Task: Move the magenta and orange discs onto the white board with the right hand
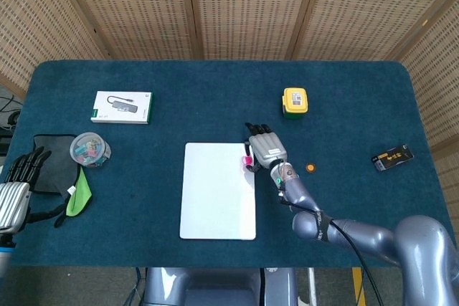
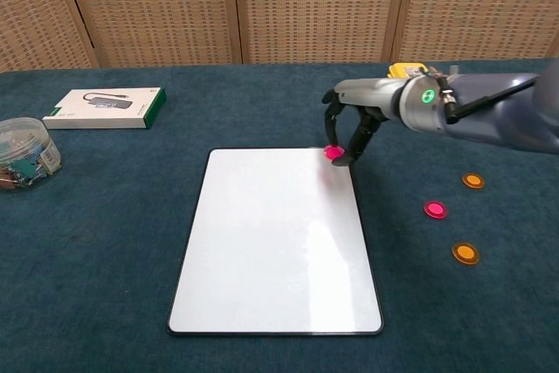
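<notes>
At the board's far right corner, right hand pinching a magenta disc between downturned fingertips, just over the white surface; touching it or not, cannot tell. Disc small, round, glossy pink, half hidden by the fingers; in the head view a pink spot at the board's right edge under the hand. Board white, dark-rimmed, lying flat on blue cloth.

Right of the hand, on the cloth, well apart: a second magenta disc, a near orange disc and a far orange disc, all flat, none on the board. Behind the hand, a yellow box with green base, partly hidden by the wrist in the chest view. Farther right, a small black pack.

Far across the board to the left: a white-and-green carton, a clear tub of coloured clips, a black pouch with a green cloth. Left hand at the table's left edge, fingers spread, holding nothing.
</notes>
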`<state>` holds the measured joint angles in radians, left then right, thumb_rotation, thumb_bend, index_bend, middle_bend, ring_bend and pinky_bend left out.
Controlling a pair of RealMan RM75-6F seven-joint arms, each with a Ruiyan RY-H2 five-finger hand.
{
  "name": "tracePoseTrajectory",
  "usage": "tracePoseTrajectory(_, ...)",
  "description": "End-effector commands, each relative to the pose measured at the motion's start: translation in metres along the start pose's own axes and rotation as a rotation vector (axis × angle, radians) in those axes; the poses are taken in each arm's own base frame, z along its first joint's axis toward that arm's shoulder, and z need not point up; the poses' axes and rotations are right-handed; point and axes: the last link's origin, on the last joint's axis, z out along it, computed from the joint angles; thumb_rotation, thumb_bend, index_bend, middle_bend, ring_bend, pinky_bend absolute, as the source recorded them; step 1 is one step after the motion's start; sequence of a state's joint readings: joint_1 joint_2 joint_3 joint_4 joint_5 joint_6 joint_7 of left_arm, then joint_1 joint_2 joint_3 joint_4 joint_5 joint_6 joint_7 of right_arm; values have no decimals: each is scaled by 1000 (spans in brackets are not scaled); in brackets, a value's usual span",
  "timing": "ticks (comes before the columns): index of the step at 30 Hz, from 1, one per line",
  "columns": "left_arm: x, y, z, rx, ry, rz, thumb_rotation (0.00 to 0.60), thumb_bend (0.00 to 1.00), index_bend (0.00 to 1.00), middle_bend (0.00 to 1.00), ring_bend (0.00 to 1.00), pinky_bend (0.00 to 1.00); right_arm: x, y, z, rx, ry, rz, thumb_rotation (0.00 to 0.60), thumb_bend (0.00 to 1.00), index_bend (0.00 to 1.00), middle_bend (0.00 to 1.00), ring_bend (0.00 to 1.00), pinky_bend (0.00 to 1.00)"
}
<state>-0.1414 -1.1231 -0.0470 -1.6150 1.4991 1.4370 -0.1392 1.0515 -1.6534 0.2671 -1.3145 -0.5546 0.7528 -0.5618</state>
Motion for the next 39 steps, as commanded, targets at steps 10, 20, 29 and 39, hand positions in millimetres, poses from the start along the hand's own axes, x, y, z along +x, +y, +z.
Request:
tracePoseTrajectory(10,0,-1,0,4,-8,-1,600,0,0,0,0,0,-11,-44,9,38,-31,-32,600,2,195,0,0,0)
tracePoseTrajectory(20,0,-1,0,8,-16,-12,600,0,0,0,0,0,14,23,-25,-39,58,-101,600,183,344,0,0,0)
tracePoseTrajectory(29,-2,1,2,4,-20,-7,600,0,0,0,0,0,3,105,-64,-144,53,-93,600,251,376,0,0,0)
tracePoseTrajectory(39,-3,4,2,-3,-20,-1,600,0,0,0,0,0,-25,150,-79,-204,17,-76,600,260,389,0,0,0)
